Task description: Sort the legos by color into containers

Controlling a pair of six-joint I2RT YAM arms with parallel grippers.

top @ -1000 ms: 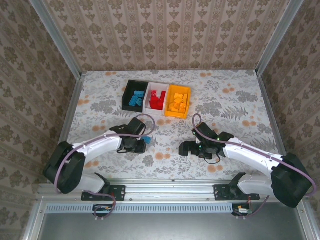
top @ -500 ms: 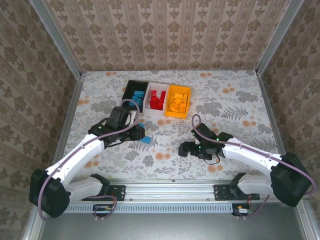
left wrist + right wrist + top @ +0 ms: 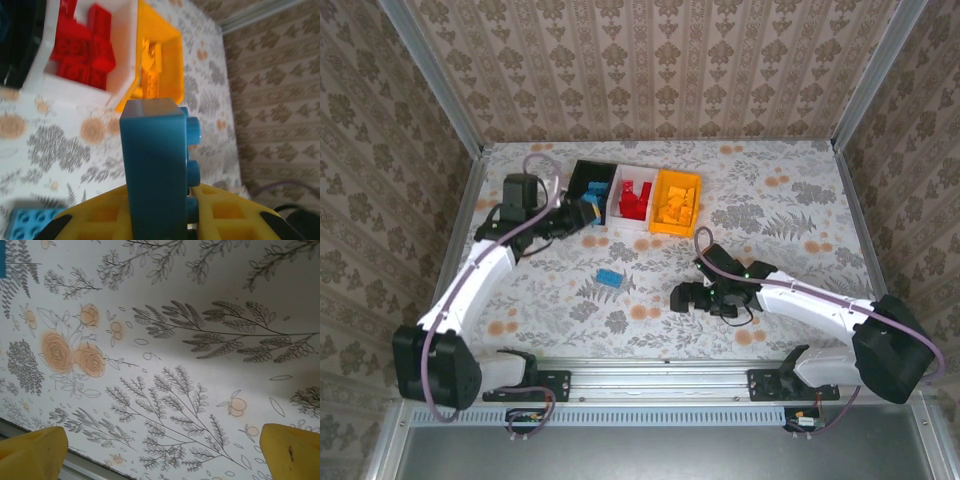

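Left wrist view: the left gripper [image 3: 161, 222] clamps its jaws on a small blue plastic brick [image 3: 152, 160] at the near rim of the black plastic bin [image 3: 592, 167]. Dropped too soon, it could clip that rim and tumble onto the tabletop [image 3: 780, 205]. The right gripper [image 3: 681, 298] hovers, jaws wide open.

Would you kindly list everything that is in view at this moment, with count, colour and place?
black bin: one, left end of the joined row, far side of the table
white bin: one, middle of the row
orange-yellow bin: one, right end of the row
blue bricks: several, in the black bin
red bricks: several, in the white bin
orange-yellow bricks: several, in the orange-yellow bin
loose blue brick: one, on the table
held blue brick: one, between the left fingers
table: one, floral cover
left gripper: shut on the held blue brick, by the black bin's near edge
right gripper: open, low over the table
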